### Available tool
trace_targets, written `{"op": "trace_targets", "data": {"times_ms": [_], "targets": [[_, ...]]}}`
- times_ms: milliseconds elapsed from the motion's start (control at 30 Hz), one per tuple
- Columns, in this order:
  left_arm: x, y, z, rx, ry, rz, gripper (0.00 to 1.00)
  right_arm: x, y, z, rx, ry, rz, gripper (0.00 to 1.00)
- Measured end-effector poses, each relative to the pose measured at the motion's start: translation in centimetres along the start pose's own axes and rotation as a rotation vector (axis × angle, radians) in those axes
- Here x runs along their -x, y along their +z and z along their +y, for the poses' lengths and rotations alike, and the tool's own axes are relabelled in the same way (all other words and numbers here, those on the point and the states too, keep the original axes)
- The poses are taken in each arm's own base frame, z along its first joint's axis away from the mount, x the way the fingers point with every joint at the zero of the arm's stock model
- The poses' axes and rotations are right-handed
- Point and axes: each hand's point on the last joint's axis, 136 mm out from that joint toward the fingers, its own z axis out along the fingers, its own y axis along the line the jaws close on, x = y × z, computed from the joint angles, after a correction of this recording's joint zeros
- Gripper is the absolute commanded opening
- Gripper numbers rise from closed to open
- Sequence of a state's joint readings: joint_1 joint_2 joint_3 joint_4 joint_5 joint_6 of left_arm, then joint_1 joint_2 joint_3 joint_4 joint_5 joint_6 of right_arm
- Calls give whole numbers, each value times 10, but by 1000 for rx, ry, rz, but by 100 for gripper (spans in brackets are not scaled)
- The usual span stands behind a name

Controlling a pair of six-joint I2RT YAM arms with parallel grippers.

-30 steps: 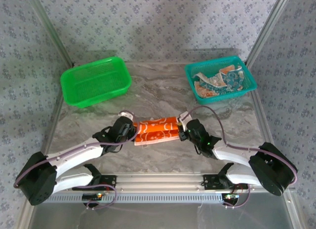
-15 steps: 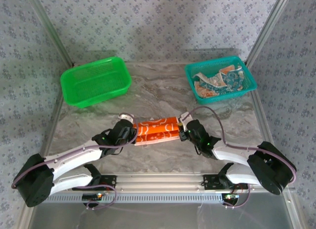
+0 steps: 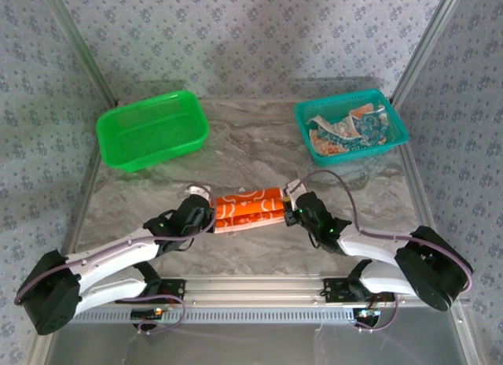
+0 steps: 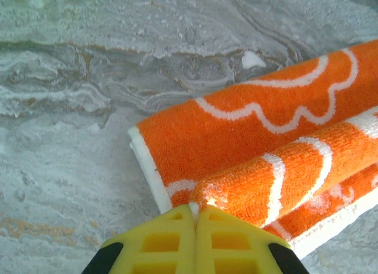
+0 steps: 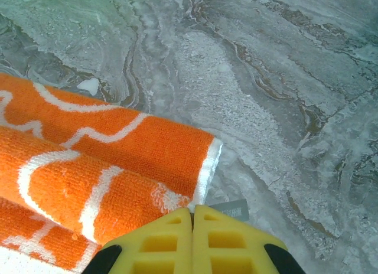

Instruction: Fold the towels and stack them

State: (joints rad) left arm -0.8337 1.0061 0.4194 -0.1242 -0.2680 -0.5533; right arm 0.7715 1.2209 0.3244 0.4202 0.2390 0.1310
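Green basket (image 3: 153,130) sits at the far left of the bench (image 3: 251,149) with no cloth visible in it; I judge it to be the drop spot for finished folds. Left tool (image 3: 207,211) is at the left end of the orange towel (image 3: 249,208), which lies near the bench's front middle, between the 2 arms. In the left wrist view the yellow pads (image 4: 159,241) press together, clenched on the corner of the towel's raised upper layer, while the lower layer lies flat on the marble. The towel reads as a narrow band with 1 long edge lifted over, so I judge a lengthwise fold to be in hand. Right tool (image 3: 290,213) mirrors this at the right end: its pads meet with the upper layer's corner running into the tips, so it appears to be grasping too. 1 tool per end keeps the fold edge straight. Teal basket (image 3: 393,127), far right, holds the other towels (image 3: 346,129) in a crumpled heap, well apart from the work.
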Motion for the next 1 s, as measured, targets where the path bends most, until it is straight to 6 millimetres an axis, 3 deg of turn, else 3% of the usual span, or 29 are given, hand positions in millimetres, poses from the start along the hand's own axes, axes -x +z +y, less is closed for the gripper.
{"op": "trace_targets", "data": {"times_ms": [100, 200, 300, 467, 633, 1000], "targets": [[-5, 0, -2, -11, -7, 20, 36, -5, -2, 1, 2, 9, 17, 22], [-8, -1, -5, -29, -17, 35, 63, -4, -9, -1, 2, 32, 20, 44], [-9, -10, -8, -55, -39, 39, 70, 1, -18, -3, -6, 59, 31, 65], [1, -26, -10, -84, -65, 9, 68, 28, -21, -3, -24, 100, 58, 63], [9, -22, -13, -68, -84, 46, 66, 45, -8, 3, -36, 129, 124, 60], [-15, 12, 0, 37, -229, 290, 60, -10, 23, -13, -12, 292, 441, 60]]}}
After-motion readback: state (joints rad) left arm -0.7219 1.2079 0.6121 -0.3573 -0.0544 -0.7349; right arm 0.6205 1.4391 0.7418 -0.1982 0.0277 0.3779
